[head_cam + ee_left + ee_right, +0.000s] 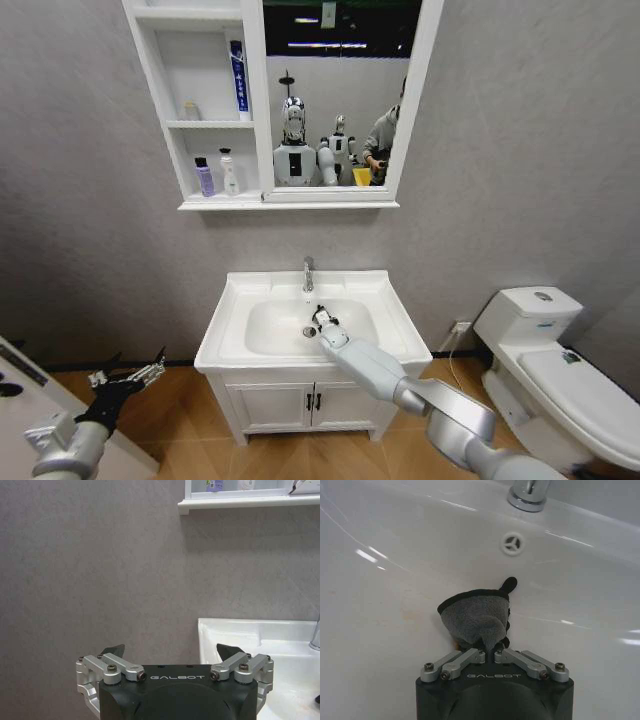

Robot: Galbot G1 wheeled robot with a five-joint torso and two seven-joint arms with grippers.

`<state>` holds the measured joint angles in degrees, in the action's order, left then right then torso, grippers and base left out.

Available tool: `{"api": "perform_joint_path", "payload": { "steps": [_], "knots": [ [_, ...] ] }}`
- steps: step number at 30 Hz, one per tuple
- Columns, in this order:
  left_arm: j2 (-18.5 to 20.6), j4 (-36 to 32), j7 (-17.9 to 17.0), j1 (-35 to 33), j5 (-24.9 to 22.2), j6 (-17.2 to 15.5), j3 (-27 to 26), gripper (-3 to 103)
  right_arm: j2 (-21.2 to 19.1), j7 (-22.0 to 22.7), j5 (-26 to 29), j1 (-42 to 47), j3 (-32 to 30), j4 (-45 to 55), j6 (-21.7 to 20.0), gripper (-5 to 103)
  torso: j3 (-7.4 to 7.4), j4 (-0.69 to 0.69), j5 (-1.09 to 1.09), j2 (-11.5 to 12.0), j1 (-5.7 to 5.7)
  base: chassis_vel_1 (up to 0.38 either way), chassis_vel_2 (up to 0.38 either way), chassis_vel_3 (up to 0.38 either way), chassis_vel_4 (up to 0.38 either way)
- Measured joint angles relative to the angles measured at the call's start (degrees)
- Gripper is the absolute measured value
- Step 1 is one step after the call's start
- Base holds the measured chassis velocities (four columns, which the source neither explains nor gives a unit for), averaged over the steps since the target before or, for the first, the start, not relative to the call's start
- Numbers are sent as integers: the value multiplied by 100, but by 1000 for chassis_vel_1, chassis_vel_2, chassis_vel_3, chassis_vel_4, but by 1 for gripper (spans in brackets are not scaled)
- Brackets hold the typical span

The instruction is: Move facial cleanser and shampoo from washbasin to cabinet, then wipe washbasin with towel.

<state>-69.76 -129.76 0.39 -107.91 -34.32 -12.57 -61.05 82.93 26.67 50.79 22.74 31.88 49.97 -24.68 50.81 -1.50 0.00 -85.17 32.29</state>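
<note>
We're down in the washbasin (395,318) now, our right gripper (490,652) pinched tight on the towel (475,617), the grey cloth bunched out ahead of the fingertips and resting on the bowl's floor, short of the overflow hole (512,544) and the tap (529,491). From the head view, the right arm reaches in over the near rim, with the right gripper (322,322) by the drain.

The bottles look already dealt with: two stand on the cabinet (160,90)'s lowest shelf, a purple one (204,177) and a white one (229,173), so we judge this to be the wiping stage. To do it well, we'd keep the cloth flat on the ceramic, sweep in broad overlapping passes, and steer wide of the tap base.

The right wrist view gives us the faint brownish smear near the cloth, which the head view doesn't resolve. The left wrist view shows our left gripper (171,652) spread wide and holding nothing, facing the grey wall; the head view places it low and far left of the vanity.
</note>
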Motion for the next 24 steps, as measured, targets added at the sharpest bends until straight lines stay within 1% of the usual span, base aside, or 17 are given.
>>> {"api": "perform_joint_path", "payload": {
  "steps": [2, 3, 6, 7, 9, 10, 11, 12, 13, 14, 15, 16, 17, 19, 20, 21, 24],
  "knots": [
    [0, 0, 0, 0, 0, 0, 0, 100, 127, -37, 380, -1, 20, 107, 17, 3, 0, 0, -1, 0, 0, 0, 0, 0, 0],
    [0, 0, 0, 0, 0, 0, 0, 100, 127, -37, 380, -1, 20, 107, 17, 3, 0, 0, -1, 0, 0, 0, 0, 0, 0],
    [0, 0, 0, 0, 0, 0, 0, 100, 312, -118, 765, -10, -34, 171, 185, 3, 0, 0, -1, 0, 0, 0, 0, 0, 0],
    [0, 0, 0, 0, 0, 0, 0, 100, 312, -118, 765, -10, -34, 171, 185, 3, 0, 0, -1, 0, 0, 0, 0, 0, 0],
    [0, 0, 0, 0, 0, 0, 0, 100, 328, 88, 991, 13, -101, 235, 157, 3, 0, 1, -1, 0, 0, 0, 0, 0, 0],
    [0, 0, 0, 0, 0, 0, 0, 100, 328, 88, 991, 13, -101, 235, 157, 3, 0, 1, -1, 0, 0, 0, 0, 0, 0],
    [0, 0, 0, 0, 0, 0, 0, 100, 288, 229, 1001, 34, -107, 260, 91, 3, 0, 1, 0, 0, 0, 0, 0, 0, 0],
    [0, 0, 0, 0, 0, 0, 0, 100, 167, 546, 1021, 74, -128, 337, -61, 3, 0, 1, 0, 0, 0, 0, 0, 0, 0],
    [0, 0, 0, 0, 0, 0, 0, 100, 167, 546, 1021, 74, -128, 337, -61, 3, 0, 1, 0, 0, 0, 0, 0, 0, 0],
    [0, 0, 0, 1, 0, 0, 0, 100, 4, 888, 1092, 108, -134, 474, -153, 3, 0, -2, 0, 0, 0, 0, 0, 0, 0],
    [0, 0, 0, 0, 0, 0, 0, 100, -157, 1111, 1228, 116, -106, 639, -222, 3, 0, -2, 0, 0, 0, 0, 0, 0, 0],
    [0, 0, 0, 0, 0, 0, 0, 100, -157, 1111, 1228, 116, -106, 639, -222, 3, 0, -2, 0, 0, 0, 0, 0, 0, 0],
    [0, 0, 0, 0, 0, 0, 0, 100, -384, 1306, 1425, 111, -55, 883, -296, 3, 0, -3, 1, 0, 0, 0, 0, 0, 0],
    [0, 0, 0, 1, 0, 0, 0, 100, -787, 1531, 1653, 83, -7, 1420, -347, 3, 0, -5, 0, 0, 0, 0, 0, 0, 0],
    [0, 0, 0, 0, 0, 0, 0, 100, -972, 1624, 1731, 71, -19, 1706, -351, 3, 0, -3, 1, 0, 0, 0, 0, 0, 0],
    [0, 0, 0, 0, 0, 0, 0, 100, -972, 1624, 1731, 71, -19, 1706, -351, 3, 0, -3, 1, 0, 0, 0, 0, 0, 0],
    [0, 0, -1, 0, 0, 0, 0, 100, -1469, 1925, 1948, 4, -172, 2503, -366, 3, 0, -1, 2, 0, 0, 0, 0, 0, 0]
  ]
}}
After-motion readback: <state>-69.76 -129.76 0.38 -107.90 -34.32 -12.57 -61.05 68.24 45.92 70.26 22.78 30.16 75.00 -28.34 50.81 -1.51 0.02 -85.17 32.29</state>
